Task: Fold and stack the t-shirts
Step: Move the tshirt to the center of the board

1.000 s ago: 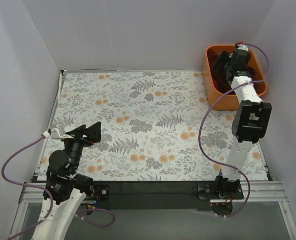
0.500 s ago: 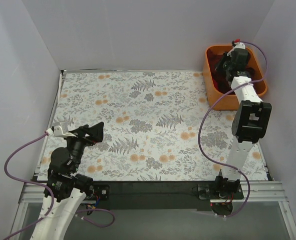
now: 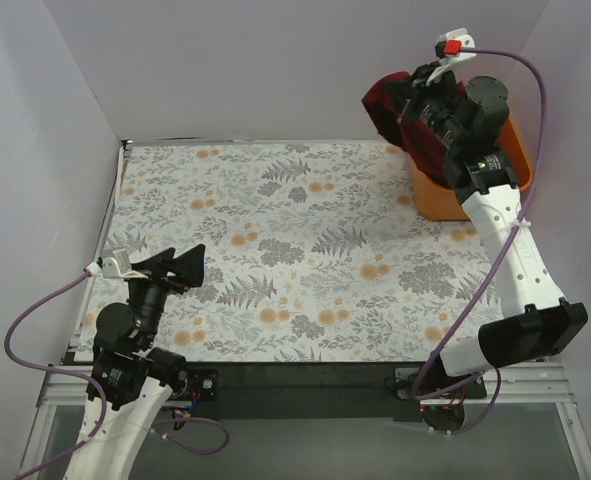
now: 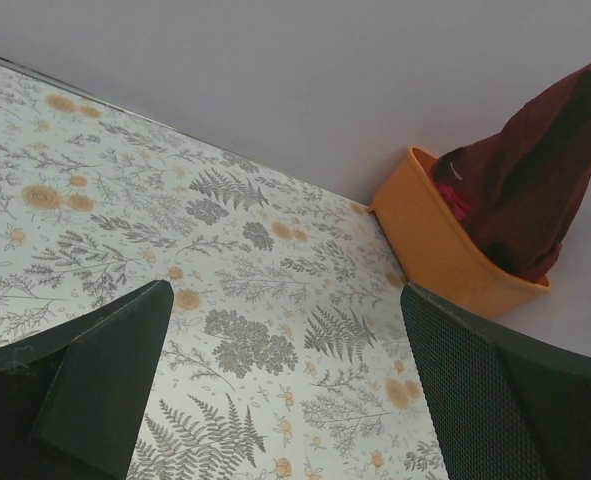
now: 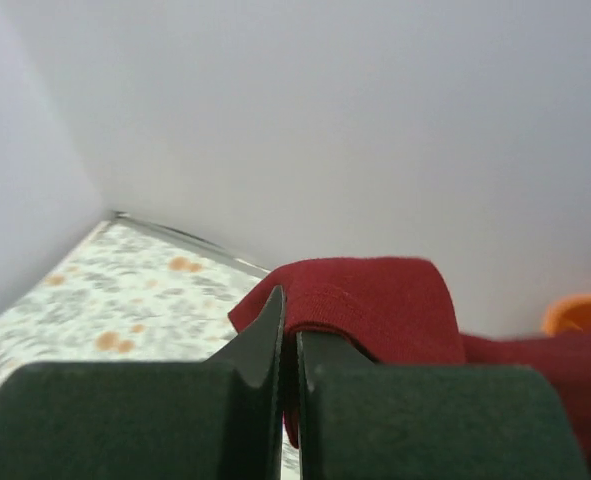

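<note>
My right gripper (image 3: 407,100) is shut on the dark maroon t-shirt (image 3: 387,103) and holds it up in the air above the orange tub (image 3: 437,196) at the back right. In the right wrist view the cloth (image 5: 375,300) is pinched between the closed jaws of the gripper (image 5: 289,335). In the left wrist view the maroon shirt (image 4: 535,170) hangs out of the tub (image 4: 435,245), and a bit of magenta-pink cloth (image 4: 457,202) shows inside it. My left gripper (image 3: 187,265) is open and empty over the near left of the table.
The table carries a floral cloth (image 3: 305,250). White walls close in the back and both sides. The orange tub stands in the back right corner.
My right arm has risen out of the tub and swung left, lifting the dark maroon shirt with it. The left arm has stayed almost still.
</note>
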Tool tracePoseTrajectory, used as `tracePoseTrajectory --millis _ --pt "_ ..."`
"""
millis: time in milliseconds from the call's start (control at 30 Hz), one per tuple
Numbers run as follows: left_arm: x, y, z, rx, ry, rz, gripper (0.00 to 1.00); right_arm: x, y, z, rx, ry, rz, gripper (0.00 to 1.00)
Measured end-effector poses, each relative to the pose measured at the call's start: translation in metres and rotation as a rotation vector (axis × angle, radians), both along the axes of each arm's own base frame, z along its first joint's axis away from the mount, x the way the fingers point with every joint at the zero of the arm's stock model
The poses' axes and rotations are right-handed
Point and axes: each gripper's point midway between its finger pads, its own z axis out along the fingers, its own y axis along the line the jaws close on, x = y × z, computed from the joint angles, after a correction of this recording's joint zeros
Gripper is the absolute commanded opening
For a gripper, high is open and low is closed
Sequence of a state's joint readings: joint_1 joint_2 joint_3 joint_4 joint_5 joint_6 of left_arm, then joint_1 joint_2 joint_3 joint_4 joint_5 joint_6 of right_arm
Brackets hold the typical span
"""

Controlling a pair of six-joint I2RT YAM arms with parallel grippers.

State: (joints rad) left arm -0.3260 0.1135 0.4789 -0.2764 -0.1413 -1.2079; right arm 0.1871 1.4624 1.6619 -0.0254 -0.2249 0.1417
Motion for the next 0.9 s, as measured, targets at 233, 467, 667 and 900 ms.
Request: tracePoseTrajectory --millis 233,467,667,900 --pt "-0.001 -0.001 0.001 0.002 -0.007 -0.006 0.98 -0.067 0.124 0.006 -0.011 -0.01 0.309 0.01" --pt "-0.001 -0.001 0.001 0.005 -0.006 -0.004 0.98 -0.118 0.271 -0.086 -0.084 0.168 0.585 0.01" --pt "-0.001 0.0 0.001 0.005 -0.005 -0.004 0.98 -0.172 0.384 -0.2 -0.226 0.33 0.746 0.01" --pt "-0.001 0.0 -0.002 0.008 0.005 0.002 0.98 -0.172 0.378 -0.259 -0.315 0.415 0.663 0.01"
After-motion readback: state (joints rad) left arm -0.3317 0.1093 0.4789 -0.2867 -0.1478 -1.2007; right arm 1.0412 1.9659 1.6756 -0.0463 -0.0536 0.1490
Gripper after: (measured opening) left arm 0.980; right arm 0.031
